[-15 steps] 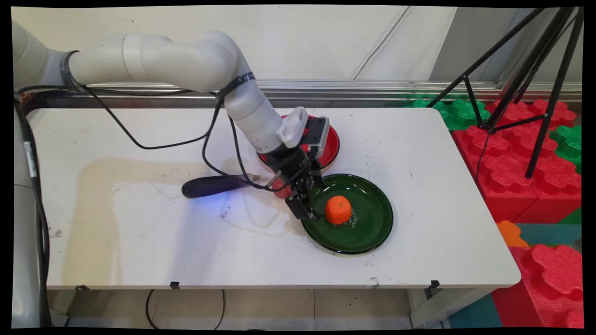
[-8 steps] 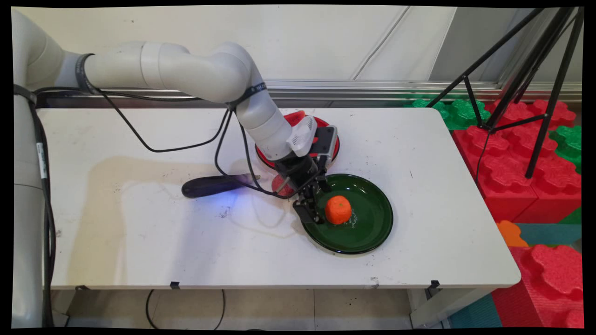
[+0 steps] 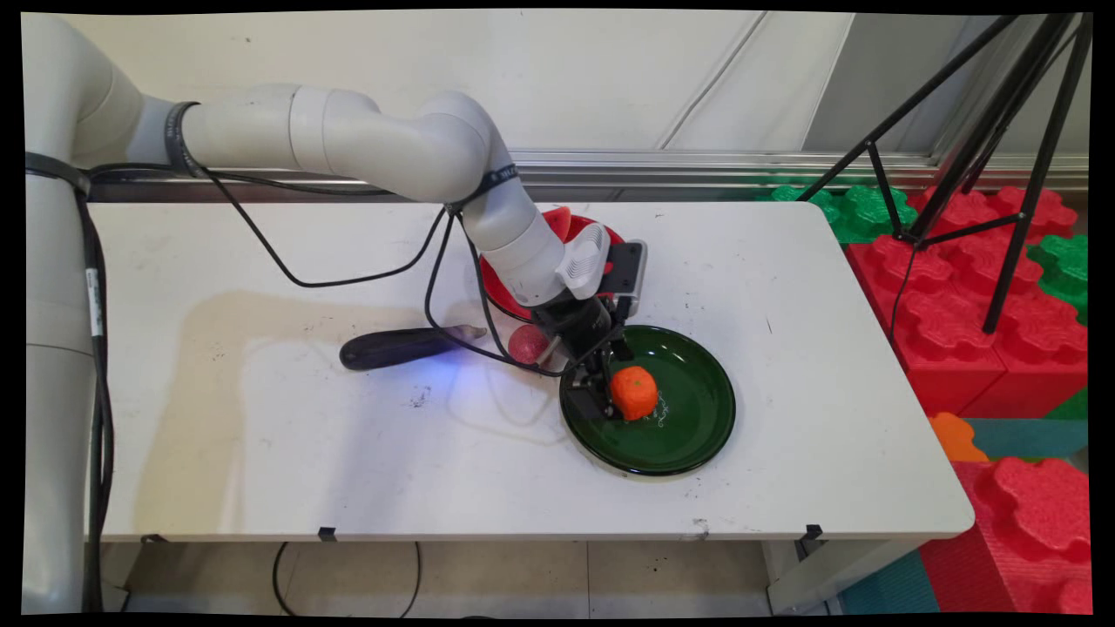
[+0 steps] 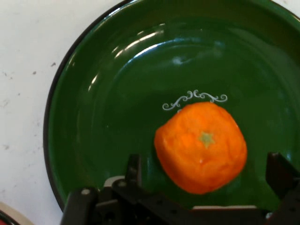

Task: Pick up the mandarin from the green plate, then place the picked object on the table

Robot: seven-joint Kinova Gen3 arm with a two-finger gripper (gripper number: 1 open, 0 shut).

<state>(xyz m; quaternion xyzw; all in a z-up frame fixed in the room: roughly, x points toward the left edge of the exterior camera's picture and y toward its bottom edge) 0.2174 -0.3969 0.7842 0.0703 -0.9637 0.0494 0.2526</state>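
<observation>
White table (image 3: 784, 287): wide tool (image 4: 206, 176) straddles orange (image 4: 201, 147) on green plate (image 4: 103, 93)

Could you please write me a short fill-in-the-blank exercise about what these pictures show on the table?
1. The orange lies on a plate whose colour is ____.
2. The end effector is open, with one finger on each side of the ____.
3. Behind the green plate stands a second plate, coloured ____.
4. Left of both plates lies a dark ____.

Missing words: green; orange; red; eggplant
</observation>
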